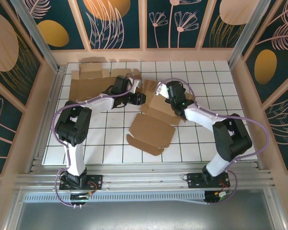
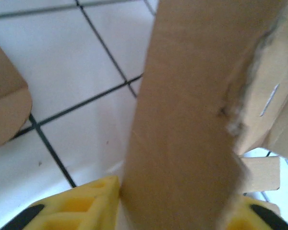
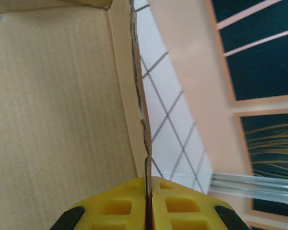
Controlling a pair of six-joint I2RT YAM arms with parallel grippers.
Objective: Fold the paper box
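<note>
The brown paper box lies partly unfolded at the middle of the white gridded table, with one flat flap pointing toward the arms. My left gripper is at its back left corner. In the left wrist view a raised cardboard panel fills the wide gap between the yellow fingers. The left finger touches the panel's edge, and the left gripper stands open. My right gripper is at the box's back edge. Its jaws are shut on the thin torn edge of an upright wall.
Flat cardboard blanks lie at the back left of the table, and a rounded cardboard piece lies left of the left gripper. Peach walls and aluminium posts close in the table. Bare tiles lie at the back right.
</note>
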